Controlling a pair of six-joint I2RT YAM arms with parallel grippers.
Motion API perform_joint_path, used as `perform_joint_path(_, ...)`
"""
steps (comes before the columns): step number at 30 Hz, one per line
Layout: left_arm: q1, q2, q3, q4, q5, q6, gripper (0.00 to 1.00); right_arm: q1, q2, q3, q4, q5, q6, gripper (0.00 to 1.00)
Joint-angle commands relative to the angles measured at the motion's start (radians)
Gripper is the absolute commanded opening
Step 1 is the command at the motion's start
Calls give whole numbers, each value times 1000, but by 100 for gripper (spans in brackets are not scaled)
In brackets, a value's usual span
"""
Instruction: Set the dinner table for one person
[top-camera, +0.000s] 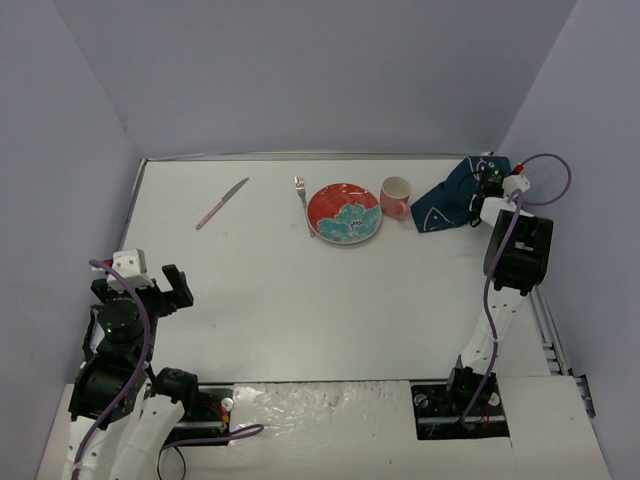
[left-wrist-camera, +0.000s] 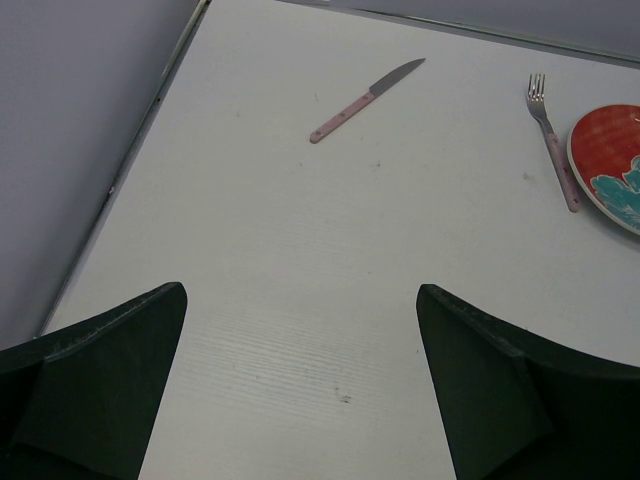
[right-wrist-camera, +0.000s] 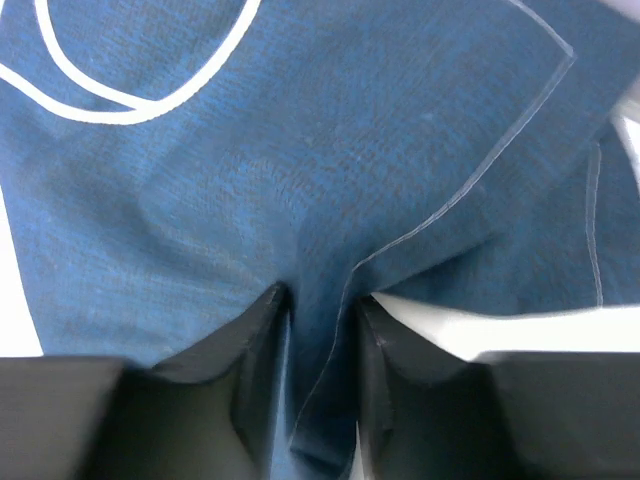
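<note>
The white dinner table (top-camera: 300, 300) carries, along its far side, a pink-handled knife (top-camera: 222, 203), a fork (top-camera: 303, 203), a red plate with a teal flower (top-camera: 344, 214) and a pink cup (top-camera: 395, 196). To the right of the cup a navy placemat (top-camera: 448, 200) lies crumpled at the far right. My right gripper (top-camera: 487, 180) is down on its right edge. In the right wrist view the gripper (right-wrist-camera: 322, 300) pinches a fold of the blue cloth (right-wrist-camera: 300, 150). My left gripper (left-wrist-camera: 302, 300) hangs open over bare table (left-wrist-camera: 300, 220) at the near left, with the knife (left-wrist-camera: 365, 101) far ahead.
Grey walls close in the table on the left, the back and the right. The fork (left-wrist-camera: 553, 140) lies just left of the plate (left-wrist-camera: 610, 165). A purple cable loops off the right arm near the far right corner.
</note>
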Motion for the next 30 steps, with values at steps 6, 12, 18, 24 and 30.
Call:
perform_joint_path(6,-5,24,13,76,2,4,97,40,-195,-8,33,24,-110,0)
perform_joint_path(12,-5,13,14,80,7,3,97,190,-505,-69,89,226,-329,0)
perform_joint_path(18,-5,16,23,75,28,-11,97,375,-786,-122,125,326,-484,0)
perform_joint_path(24,-6,36,55,72,67,-46,97,508,-924,-132,33,-60,-475,0)
perform_joint_path(30,-6,101,159,19,88,-64,97,708,-921,-127,-4,-437,-426,0)
